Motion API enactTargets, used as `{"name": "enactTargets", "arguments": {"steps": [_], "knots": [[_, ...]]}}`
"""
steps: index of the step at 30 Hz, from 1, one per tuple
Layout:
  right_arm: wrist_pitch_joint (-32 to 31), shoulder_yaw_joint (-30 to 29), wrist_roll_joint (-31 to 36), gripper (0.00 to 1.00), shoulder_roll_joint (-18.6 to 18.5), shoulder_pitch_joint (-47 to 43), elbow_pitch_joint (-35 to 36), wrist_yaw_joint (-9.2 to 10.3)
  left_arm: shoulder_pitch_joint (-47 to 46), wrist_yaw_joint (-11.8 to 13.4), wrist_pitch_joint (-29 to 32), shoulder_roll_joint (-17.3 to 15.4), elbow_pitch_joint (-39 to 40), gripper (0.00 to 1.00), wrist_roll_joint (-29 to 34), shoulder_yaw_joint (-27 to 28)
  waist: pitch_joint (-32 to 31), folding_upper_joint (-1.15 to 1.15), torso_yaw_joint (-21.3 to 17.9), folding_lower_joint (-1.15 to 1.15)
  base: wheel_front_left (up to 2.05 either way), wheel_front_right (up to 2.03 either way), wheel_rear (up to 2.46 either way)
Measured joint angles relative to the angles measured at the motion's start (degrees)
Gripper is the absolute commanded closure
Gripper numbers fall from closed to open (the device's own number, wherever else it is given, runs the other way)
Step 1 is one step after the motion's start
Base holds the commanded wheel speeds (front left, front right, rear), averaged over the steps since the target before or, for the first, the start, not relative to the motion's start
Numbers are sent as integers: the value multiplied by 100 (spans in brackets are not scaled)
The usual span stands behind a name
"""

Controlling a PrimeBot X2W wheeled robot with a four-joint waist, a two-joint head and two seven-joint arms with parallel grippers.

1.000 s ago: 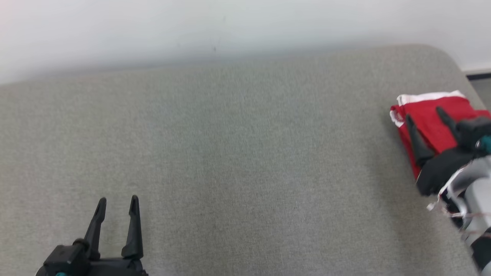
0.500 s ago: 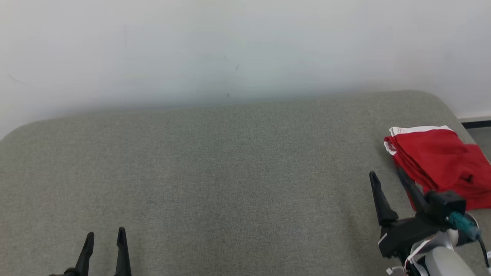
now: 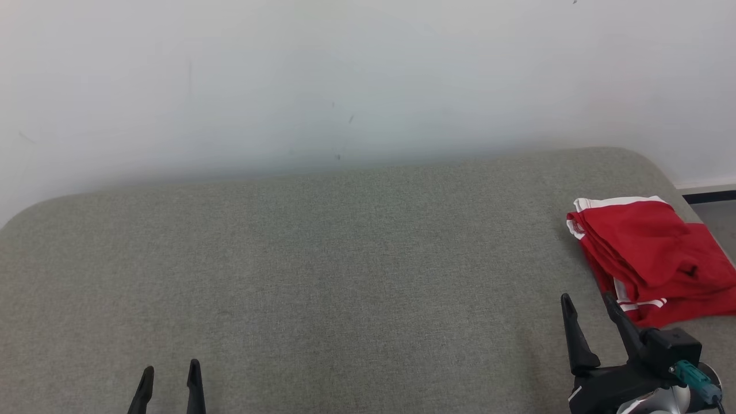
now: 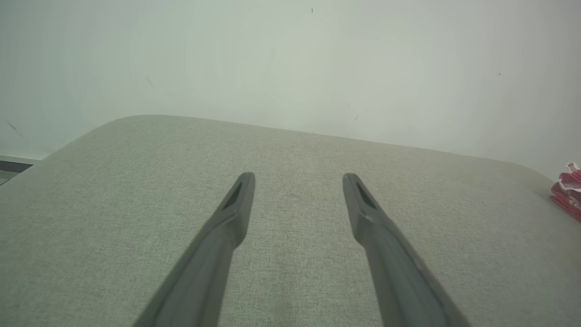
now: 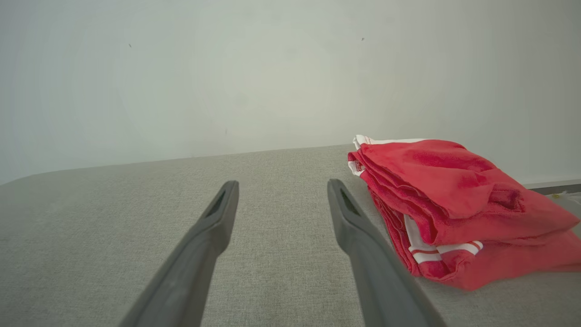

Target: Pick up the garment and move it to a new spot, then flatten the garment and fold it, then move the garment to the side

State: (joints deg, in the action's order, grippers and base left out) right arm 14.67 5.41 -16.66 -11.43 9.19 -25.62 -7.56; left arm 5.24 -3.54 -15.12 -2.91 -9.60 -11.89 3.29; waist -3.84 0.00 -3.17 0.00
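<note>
Grey fabric surface [image 3: 322, 270], white wall [image 3: 345, 69], folded red garment [image 3: 644, 253]

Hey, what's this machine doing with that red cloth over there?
A two-armed robot is on a laundry job at a grey padded surface. The red garment, trimmed in white, lies folded in a stack near the surface's right edge. Both claws are open and empty: the right claw hangs just beside the garment, and the left claw is far off on the other side. The job looks about done.
</note>
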Motion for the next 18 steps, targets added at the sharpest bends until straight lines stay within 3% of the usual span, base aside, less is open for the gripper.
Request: {"name": "enactTargets", "arguments": {"steps": [18], "knots": [[-87, -126, 162, 0, 101, -69, 192, 0, 2, 34, 0, 0, 42, 0, -31, -65, 43, 0, -21, 0, 0, 0, 0]]}}
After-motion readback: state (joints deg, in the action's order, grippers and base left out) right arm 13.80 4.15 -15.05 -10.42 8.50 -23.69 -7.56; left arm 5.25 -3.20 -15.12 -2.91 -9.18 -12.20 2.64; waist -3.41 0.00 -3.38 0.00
